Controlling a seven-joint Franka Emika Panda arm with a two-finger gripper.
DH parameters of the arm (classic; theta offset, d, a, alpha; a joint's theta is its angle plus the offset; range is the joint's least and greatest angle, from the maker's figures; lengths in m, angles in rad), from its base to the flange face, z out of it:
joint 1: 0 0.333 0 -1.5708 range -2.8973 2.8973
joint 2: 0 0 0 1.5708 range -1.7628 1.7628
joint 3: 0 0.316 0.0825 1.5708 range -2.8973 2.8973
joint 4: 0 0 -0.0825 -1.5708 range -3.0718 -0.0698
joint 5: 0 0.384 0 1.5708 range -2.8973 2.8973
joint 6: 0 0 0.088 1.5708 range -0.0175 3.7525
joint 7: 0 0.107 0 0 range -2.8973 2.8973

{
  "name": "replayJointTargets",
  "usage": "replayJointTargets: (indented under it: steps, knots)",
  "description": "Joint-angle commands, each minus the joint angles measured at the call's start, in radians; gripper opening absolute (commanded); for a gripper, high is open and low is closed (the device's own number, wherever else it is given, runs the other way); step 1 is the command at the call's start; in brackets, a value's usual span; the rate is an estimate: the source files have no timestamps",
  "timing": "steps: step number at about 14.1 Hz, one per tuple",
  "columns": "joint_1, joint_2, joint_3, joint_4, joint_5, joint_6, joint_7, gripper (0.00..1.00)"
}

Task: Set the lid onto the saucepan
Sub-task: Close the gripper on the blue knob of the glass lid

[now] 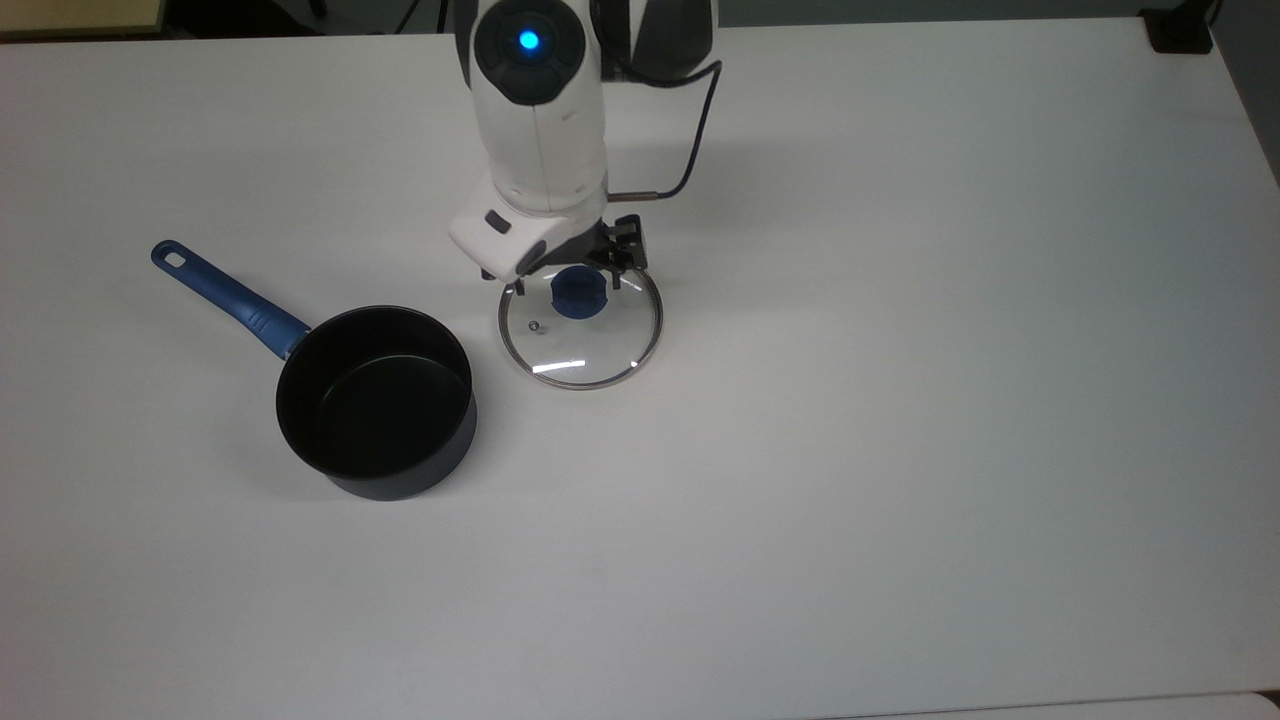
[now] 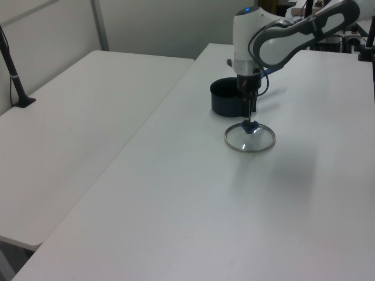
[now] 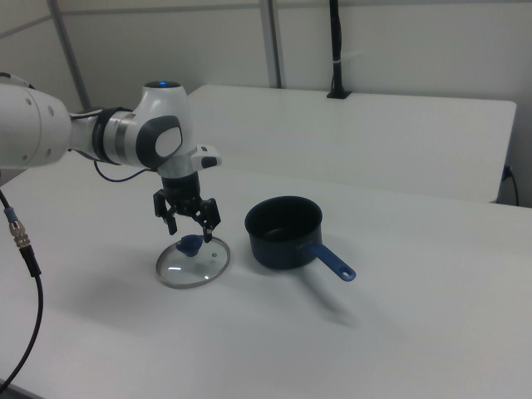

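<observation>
Top view, gripper: gripper (image 1: 567, 282) hangs over the far part of the lid (image 1: 581, 316), its fingers spread wide, one on each side of the blue knob (image 1: 577, 294) as seen from above.
Top view, lid: lying flat on the white table (image 1: 900, 400), knob up, just beside the saucepan (image 1: 377, 401) on the top view's right, apart from it.
Top view, saucepan: upright and empty, its blue handle (image 1: 228, 298) pointing to the top view's upper left, away from the lid.
Left view, gripper: gripper (image 2: 248, 117) points straight down, tips close above the knob (image 2: 251, 126); whether they touch it I cannot tell.
Left view, lid: lid (image 2: 250, 139) sits nearer the camera than the saucepan (image 2: 226, 97), with a small gap between.
Right view, gripper: gripper (image 3: 188, 223) is open, fingers splayed and just above the knob (image 3: 191, 244), not closed on it.
Right view, lid and saucepan: lid (image 3: 193, 262) is flat on the table, on the right view's left of the saucepan (image 3: 284, 232).
Step in hand: reaching for the knob; the lid is not yet picked up.
Doing it well: centre the fingers on the knob, come down until they are level with its sides, then close firmly. Lift straight so the glass stays level, carry it over the saucepan's rim and lower it square, so the metal edge seats all round rather than catching on one side.
</observation>
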Motion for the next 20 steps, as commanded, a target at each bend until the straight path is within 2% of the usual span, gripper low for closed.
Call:
replayJointTargets:
  steps: [1, 4, 5, 6, 9, 20]
  knots:
    - [0.022, 0.028, -0.006, -0.006, 0.011, 0.059, 0.024, 1.00]
    - [0.024, 0.028, -0.007, -0.006, 0.005, 0.059, 0.031, 0.99]
    - [0.024, 0.028, -0.007, -0.007, 0.003, 0.059, 0.031, 0.94]
    - [0.025, 0.028, -0.007, -0.009, -0.006, 0.059, 0.031, 0.84]
    - [0.027, 0.028, -0.006, -0.020, -0.033, 0.057, 0.031, 0.81]
    - [0.028, 0.020, -0.003, -0.018, -0.041, 0.047, 0.023, 0.49]
